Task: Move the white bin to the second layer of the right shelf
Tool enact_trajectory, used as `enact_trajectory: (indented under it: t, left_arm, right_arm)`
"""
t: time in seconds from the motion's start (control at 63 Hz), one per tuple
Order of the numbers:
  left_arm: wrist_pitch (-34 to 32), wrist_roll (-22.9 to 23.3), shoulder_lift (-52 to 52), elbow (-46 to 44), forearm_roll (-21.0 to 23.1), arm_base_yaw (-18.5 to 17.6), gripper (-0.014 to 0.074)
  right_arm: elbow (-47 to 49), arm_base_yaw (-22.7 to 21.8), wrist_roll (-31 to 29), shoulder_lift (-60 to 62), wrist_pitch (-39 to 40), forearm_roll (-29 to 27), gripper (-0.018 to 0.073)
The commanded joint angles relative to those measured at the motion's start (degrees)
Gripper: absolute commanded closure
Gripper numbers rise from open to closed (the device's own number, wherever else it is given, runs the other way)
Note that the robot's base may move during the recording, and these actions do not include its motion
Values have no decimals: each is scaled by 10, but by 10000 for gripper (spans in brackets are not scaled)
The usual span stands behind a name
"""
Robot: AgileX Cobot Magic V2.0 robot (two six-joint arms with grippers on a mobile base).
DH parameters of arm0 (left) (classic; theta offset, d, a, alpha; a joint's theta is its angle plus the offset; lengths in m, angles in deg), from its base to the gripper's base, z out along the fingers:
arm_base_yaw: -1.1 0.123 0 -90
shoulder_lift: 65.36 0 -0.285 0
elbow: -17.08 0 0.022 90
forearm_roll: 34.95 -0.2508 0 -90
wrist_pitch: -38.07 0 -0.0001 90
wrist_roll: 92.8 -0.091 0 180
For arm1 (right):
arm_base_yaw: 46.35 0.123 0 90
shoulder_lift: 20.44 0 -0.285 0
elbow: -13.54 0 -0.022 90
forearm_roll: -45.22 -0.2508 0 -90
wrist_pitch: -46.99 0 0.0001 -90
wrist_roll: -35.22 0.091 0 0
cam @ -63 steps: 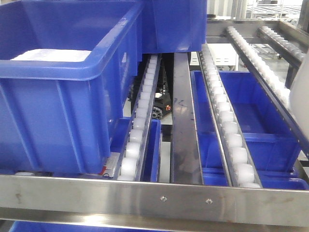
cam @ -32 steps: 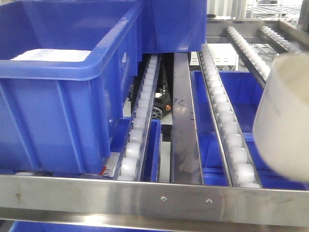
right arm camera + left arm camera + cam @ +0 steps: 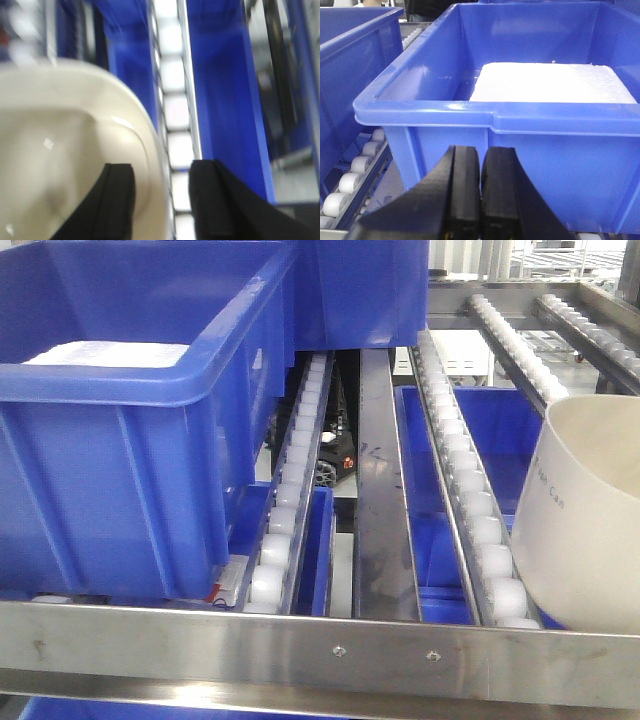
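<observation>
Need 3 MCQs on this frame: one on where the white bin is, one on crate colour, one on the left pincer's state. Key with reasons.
1. Where is the white bin in the front view?
A. at the right edge, by the roller rails
B. inside the big left crate
C. on the floor under the rack

2. What colour is the crate ahead of the left pincer?
A. green
B. blue
C. grey

3. How does the left pincer stand?
A. wide open
B. shut on the bin
C. shut, holding nothing

Key:
1 A: it fills the lower right, beside the roller rail.
2 B: its walls and rim are blue, with a white block inside.
3 C: its fingers meet with nothing between them.
</observation>
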Motion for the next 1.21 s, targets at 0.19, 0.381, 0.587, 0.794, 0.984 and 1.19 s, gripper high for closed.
enact_trajectory:
  t: [0.19, 0.381, 0.587, 0.794, 0.984, 1.19]
  left_arm:
    - [-47, 3, -11, 17, 4, -4, 512]
    - [-47, 3, -11, 17, 4, -4, 512]
    - [-47, 3, -11, 17, 4, -4, 512]
    - [-47, 3, -11, 17, 4, -4, 512]
    - [-47, 3, -11, 17, 4, -4, 512]
    - [-47, 3, -11, 17, 4, -4, 512]
  right_arm:
    - [15, -3, -147, 173, -24, -33, 321]
    - [-41, -3, -211, 290, 15, -80, 514]
    - [-94, -3, -211, 364, 40, -80, 511]
    - [-99, -3, -211, 368, 32, -80, 511]
    - [-99, -3, -211, 368, 54, -80, 511]
    - [-160, -3, -211, 413, 147, -58, 511]
